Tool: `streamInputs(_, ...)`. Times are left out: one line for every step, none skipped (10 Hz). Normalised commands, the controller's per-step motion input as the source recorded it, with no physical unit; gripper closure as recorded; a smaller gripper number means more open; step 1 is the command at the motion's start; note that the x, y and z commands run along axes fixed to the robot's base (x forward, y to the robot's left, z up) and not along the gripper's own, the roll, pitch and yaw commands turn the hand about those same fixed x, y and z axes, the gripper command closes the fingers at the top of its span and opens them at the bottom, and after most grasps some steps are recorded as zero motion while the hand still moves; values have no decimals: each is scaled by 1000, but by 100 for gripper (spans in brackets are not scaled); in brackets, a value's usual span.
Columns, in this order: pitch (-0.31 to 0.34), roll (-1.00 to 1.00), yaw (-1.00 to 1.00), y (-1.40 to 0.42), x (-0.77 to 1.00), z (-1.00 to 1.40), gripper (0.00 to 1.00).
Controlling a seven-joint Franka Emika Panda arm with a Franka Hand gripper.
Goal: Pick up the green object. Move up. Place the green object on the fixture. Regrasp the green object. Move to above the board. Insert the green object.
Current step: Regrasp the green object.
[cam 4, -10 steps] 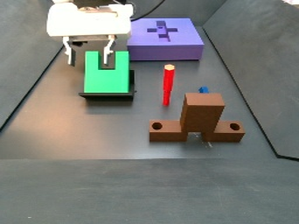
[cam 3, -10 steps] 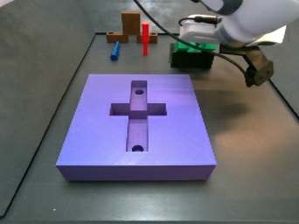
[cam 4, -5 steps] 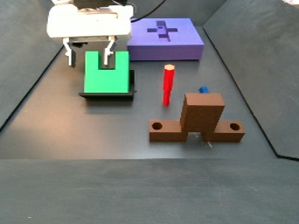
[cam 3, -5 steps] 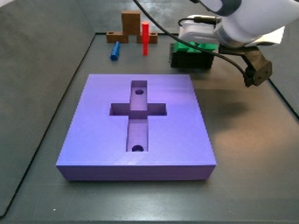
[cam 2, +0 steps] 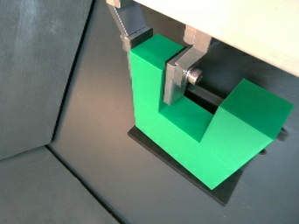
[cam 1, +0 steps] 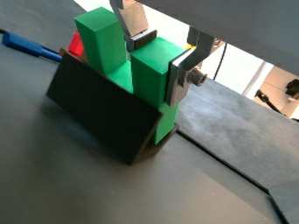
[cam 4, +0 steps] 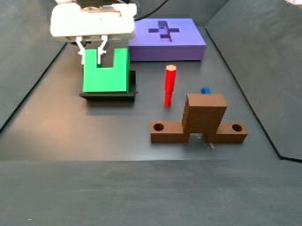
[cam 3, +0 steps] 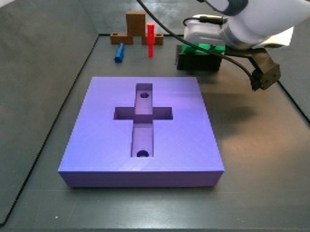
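The bright green blocky U-shaped piece (cam 4: 105, 78) rests on the small dark box-like fixture (cam 4: 109, 95) near the table's far edge, at about two o'clock from the large flat purple-blue slab with its cross-shaped recess (cam 3: 144, 127) in a side view. The two-finger gripper (cam 2: 160, 59) hangs directly over the green piece, its flat silver fingers (cam 2: 177, 77) straddling one upright arm of the U. In both wrist views the plates lie against or very near that arm, but whether they are pressing it cannot be told from these pictures.

This looks like the regrasp on the fixture, with the carry to the board and the insertion still to come. The main risk is a shallow or off-centre hold: only one arm of the U sits between the fingers, so a light pinch could let the piece swing or slip once lifted. A crooked grip would also carry its tilt to the board, where the piece could jam on the recess edge. Lifting at an angle might drag the piece against the fixture's wall and shift the fixture itself.

In a side view, the thin red upright peg (cam 4: 170, 85) stands at three o'clock from the fixture, clear of it, with the brown upright block (cam 4: 203, 119) nearer the camera; a wide sideways swing could clip the peg.
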Motion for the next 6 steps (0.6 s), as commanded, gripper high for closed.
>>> streamInputs(0,0,0,0,0,0,100)
streamInputs(0,0,0,0,0,0,100)
streamInputs(0,0,0,0,0,0,100)
streamInputs(0,0,0,0,0,0,100)
streamInputs(0,0,0,0,0,0,100)
streamInputs(0,0,0,0,0,0,100)
